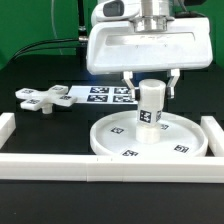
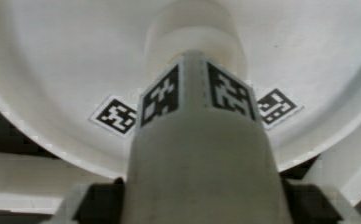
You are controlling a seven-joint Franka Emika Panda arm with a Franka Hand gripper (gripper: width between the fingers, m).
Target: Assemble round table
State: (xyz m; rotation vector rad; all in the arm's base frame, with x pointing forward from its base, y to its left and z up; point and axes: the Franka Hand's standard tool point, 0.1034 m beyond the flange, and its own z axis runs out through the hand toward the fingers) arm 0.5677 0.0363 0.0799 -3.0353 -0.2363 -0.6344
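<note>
In the exterior view our claw (image 1: pixel 151 88) straddles the top of the upright post (image 1: pixel 151 108), which stands at the middle of the round disc (image 1: pixel 103 140). The jaws press it. The cross-shaped piece (image 1: pixel 44 98) lies well apart. If the post sits crooked, a twist or release could jam or topple it.

In the wrist view the claw (image 2: pixel 198 196) flanks the post (image 2: pixel 198 130) closely above the disc (image 2: pixel 52 60). The post's foot is hidden.
</note>
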